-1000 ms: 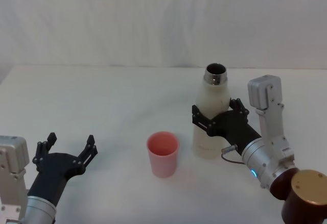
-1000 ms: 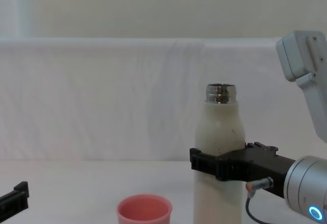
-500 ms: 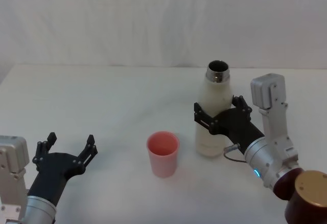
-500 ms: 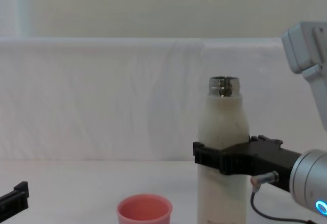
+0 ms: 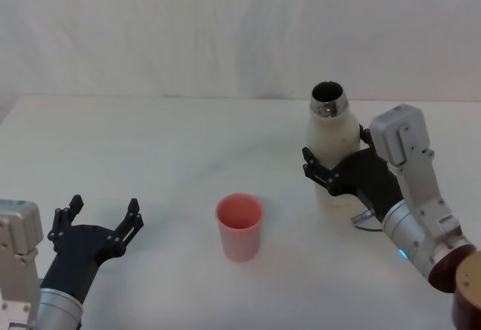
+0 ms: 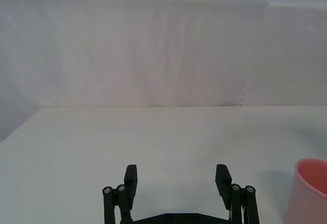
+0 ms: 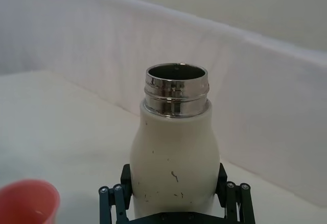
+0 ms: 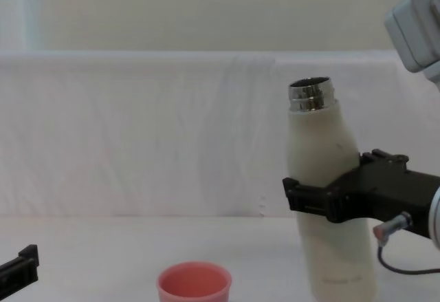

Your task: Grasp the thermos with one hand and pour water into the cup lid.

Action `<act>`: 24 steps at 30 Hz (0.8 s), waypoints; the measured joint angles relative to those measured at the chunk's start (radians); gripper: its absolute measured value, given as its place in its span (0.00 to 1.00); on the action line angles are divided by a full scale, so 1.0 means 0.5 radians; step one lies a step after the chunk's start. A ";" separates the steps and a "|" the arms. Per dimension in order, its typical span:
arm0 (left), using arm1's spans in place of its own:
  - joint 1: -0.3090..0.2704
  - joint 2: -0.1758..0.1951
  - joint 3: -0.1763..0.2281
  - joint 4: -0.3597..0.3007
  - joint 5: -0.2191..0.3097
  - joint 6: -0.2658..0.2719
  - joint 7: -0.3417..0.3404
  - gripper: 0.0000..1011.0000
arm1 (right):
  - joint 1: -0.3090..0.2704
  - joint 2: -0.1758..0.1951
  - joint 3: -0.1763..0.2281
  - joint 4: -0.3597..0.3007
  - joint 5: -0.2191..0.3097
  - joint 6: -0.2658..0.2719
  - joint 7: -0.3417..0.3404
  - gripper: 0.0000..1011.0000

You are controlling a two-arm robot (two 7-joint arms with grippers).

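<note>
R gripper (image 5: 336,174) clamped on thermos (image 5: 331,146) mid-body, neck leaning slightly toward cup lid (image 5: 240,225) at its 8 o'clock, L gripper (image 5: 102,229) idle w/ fingers apart; carry mouth over rim before tipping slow

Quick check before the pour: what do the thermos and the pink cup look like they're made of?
Thermos: probably painted metal, with a matt cream coat showing dark scuffs and a shiny threaded steel neck. Cup: likely plastic, with a thin rim and an even matt salmon-pink surface.
</note>
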 joint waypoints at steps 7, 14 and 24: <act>0.000 0.000 0.000 0.000 0.000 0.000 0.000 0.99 | -0.004 0.085 -0.028 -0.059 -0.181 0.010 0.017 0.95; 0.000 0.000 0.000 0.000 0.000 0.000 0.000 0.99 | 0.009 0.142 -0.091 -0.068 -0.383 0.003 0.049 0.95; 0.000 0.000 0.000 0.000 0.000 0.000 0.000 0.99 | 0.037 0.189 -0.192 -0.068 -0.637 0.005 0.083 0.95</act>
